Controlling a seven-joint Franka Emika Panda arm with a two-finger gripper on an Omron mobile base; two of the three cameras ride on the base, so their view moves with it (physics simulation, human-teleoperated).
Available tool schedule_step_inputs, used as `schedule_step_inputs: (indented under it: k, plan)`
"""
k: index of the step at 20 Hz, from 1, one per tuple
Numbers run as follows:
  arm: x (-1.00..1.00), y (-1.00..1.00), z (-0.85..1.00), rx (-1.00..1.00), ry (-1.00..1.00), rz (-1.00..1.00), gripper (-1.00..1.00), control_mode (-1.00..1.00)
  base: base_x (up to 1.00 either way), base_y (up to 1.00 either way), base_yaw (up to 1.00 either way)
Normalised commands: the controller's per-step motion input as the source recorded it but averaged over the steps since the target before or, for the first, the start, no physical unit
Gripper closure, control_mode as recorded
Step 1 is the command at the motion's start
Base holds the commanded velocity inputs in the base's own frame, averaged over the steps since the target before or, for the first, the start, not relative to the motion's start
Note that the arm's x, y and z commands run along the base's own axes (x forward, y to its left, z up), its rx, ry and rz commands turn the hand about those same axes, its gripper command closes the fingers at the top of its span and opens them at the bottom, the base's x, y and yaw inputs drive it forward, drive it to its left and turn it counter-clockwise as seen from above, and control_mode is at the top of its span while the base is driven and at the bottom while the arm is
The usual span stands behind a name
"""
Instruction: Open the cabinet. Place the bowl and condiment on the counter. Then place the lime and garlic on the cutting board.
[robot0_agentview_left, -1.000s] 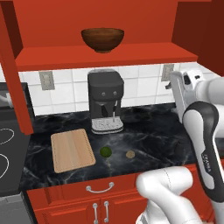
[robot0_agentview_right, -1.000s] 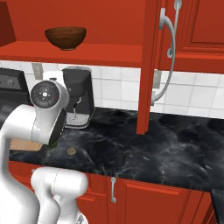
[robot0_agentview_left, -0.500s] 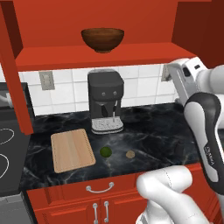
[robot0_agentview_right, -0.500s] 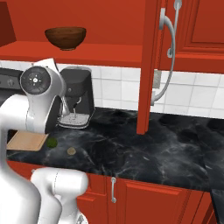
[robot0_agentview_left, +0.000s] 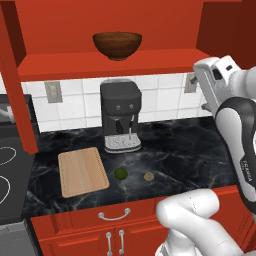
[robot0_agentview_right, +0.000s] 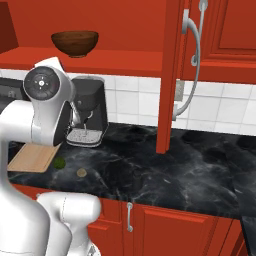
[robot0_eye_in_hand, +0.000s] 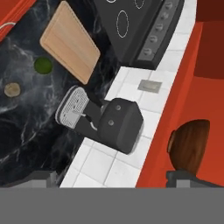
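Hand view puts the bowl (robot0_eye_in_hand: 190, 146) at four o'clock, my pincer (robot0_eye_in_hand: 111, 178) spread wide and empty. Risk: a misjudged approach strikes the shelf edge (robot0_eye_in_hand: 168, 109), or nudges it off.

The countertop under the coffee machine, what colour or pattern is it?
The counter is black with thin white marble-like veins, clearest in the right base view.

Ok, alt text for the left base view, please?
A brown bowl sits on the open red cabinet's shelf, above a coffee machine. On the black counter lie a cutting board, lime, garlic and shaker.
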Motion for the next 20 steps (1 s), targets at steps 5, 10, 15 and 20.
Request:
schedule_step_inputs:
  k: [5, 10, 15, 20]
  plan:
    - [0.0, 0.0, 0.3, -0.01, -0.05, 0.04, -1.0, -1.0, 0.0, 0.0, 0.0]
    - [0.0, 0.0, 0.21, -0.03, -0.03, 0.04, -1.0, -1.0, 0.0, 0.0, 0.0]
    - [0.06, 0.0, 0.11, -0.07, 0.0, 0.04, -1.0, -1.0, 0.0, 0.0, 0.0]
    - [0.19, 0.0, 0.06, -0.09, -0.02, 0.04, -1.0, -1.0, 0.0, 0.0, 0.0]
